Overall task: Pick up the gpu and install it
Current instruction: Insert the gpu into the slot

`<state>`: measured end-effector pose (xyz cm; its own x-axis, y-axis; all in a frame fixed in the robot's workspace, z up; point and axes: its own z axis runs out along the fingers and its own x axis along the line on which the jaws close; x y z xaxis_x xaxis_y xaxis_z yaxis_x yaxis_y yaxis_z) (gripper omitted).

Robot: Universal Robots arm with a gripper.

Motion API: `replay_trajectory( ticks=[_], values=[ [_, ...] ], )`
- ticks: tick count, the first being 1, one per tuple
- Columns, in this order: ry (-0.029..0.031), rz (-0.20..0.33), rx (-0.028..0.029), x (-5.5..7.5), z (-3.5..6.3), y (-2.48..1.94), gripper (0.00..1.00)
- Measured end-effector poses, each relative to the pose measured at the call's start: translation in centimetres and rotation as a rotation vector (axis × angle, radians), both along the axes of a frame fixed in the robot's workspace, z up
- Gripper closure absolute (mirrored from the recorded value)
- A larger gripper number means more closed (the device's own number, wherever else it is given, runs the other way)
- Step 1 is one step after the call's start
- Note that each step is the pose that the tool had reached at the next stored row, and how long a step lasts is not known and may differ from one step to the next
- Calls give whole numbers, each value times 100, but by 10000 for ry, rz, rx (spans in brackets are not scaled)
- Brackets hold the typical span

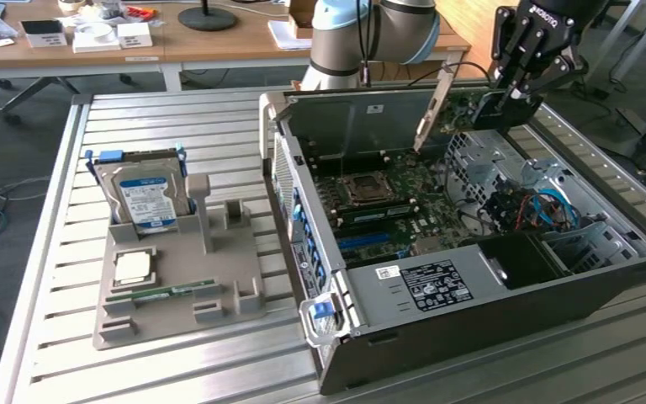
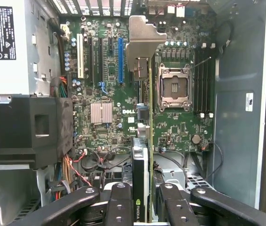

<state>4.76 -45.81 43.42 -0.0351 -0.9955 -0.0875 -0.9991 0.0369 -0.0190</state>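
Gripper (image 1: 516, 103) clamped on gpu (image 1: 467, 108), which hangs edge-down above the open PC case (image 1: 548, 295), over the motherboard (image 2: 105, 84). Pickup looks done. Card is clear of the slots, not yet seated, so install is left, approx halfway.

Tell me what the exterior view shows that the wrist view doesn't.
Exterior view: the grey tray beside the computer case, with a hard drive standing in it, a processor chip and a memory stick. Wrist view: the white slot and silver heatsink on the motherboard. Both: the claw clamped on the graphics card above the open case, plus the empty processor socket.
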Motion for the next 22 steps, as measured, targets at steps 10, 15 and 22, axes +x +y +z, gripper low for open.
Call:
replay_trajectory(
  ticks=[10, 15, 22],
  values=[
    [-53, 6, -2, -139, -37, -1, 73],
    [-98, 11, 0, -236, -106, -3, 73],
    [-98, 9, -18, -299, -232, -6, 73]
  ],
)
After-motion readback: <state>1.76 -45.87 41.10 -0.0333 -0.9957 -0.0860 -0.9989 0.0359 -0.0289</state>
